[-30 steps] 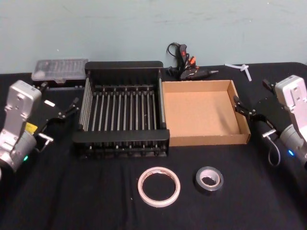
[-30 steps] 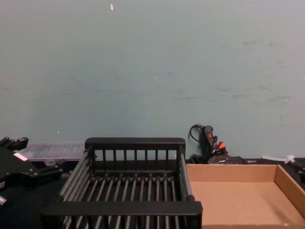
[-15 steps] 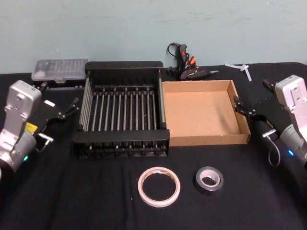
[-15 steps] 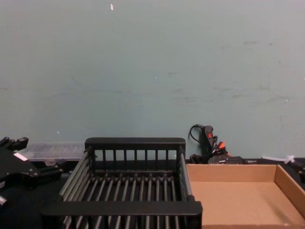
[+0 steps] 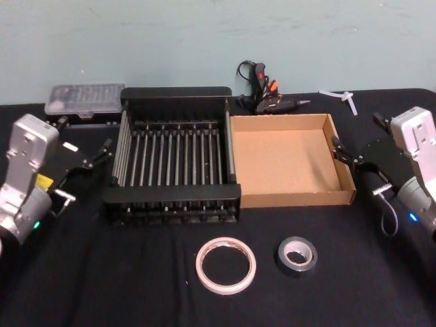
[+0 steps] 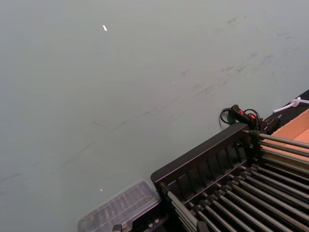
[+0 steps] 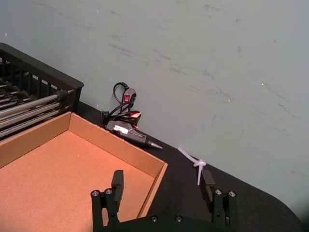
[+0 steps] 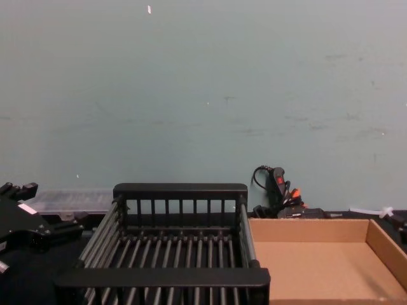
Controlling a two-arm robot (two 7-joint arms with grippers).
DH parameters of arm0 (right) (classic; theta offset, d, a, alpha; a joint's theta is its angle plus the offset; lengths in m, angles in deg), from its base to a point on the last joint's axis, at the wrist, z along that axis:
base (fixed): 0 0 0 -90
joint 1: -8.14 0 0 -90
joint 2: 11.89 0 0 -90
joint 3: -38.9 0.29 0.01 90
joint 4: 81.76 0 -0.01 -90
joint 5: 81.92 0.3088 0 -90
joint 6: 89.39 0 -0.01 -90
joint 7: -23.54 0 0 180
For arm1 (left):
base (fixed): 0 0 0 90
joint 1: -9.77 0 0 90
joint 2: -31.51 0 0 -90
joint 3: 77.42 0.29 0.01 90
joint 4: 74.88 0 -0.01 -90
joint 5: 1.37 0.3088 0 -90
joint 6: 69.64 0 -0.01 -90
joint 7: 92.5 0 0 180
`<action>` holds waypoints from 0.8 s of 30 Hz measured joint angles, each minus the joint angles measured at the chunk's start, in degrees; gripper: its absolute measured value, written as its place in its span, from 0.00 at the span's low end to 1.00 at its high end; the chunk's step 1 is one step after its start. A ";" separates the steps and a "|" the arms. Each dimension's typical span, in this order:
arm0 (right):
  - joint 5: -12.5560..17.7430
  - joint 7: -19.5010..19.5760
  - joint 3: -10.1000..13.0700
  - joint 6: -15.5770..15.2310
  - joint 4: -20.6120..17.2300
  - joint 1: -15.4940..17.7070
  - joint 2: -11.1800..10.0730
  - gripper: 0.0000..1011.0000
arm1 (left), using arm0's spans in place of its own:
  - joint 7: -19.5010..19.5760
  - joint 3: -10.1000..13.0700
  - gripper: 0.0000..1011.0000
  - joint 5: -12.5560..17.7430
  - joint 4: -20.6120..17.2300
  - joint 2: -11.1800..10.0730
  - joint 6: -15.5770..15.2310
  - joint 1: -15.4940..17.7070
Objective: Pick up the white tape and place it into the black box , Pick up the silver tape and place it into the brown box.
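The white tape (image 5: 225, 265) lies flat on the black cloth near the table's front edge, and the silver tape (image 5: 297, 255) lies just to its right. Behind them the black box (image 5: 176, 93) stands with nothing in it, and the brown box (image 5: 286, 160) touches its right side. My left gripper (image 5: 85, 134) hovers open left of the black box. My right gripper (image 5: 357, 133) hovers open at the brown box's right wall. In the right wrist view the right gripper (image 7: 162, 181) spans the brown box's (image 7: 58, 179) far corner with nothing between its fingers.
A clear plastic case (image 5: 85, 97) sits at the back left. A glue gun with a coiled cord (image 5: 262, 92) and a white plastic tie (image 5: 344, 97) lie at the back right. A teal wall closes off the table's far edge.
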State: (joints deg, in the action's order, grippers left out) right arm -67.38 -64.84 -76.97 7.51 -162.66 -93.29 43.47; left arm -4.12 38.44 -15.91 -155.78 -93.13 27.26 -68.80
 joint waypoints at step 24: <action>1.90 -3.31 2.86 -1.38 -3.05 2.58 0.69 0.99 | 0.00 0.00 0.99 0.00 0.00 0.00 0.00 0.00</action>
State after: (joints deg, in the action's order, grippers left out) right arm -65.47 -68.14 -74.11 6.14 -165.71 -90.72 44.16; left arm -4.12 38.44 -15.91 -155.78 -93.13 27.26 -68.80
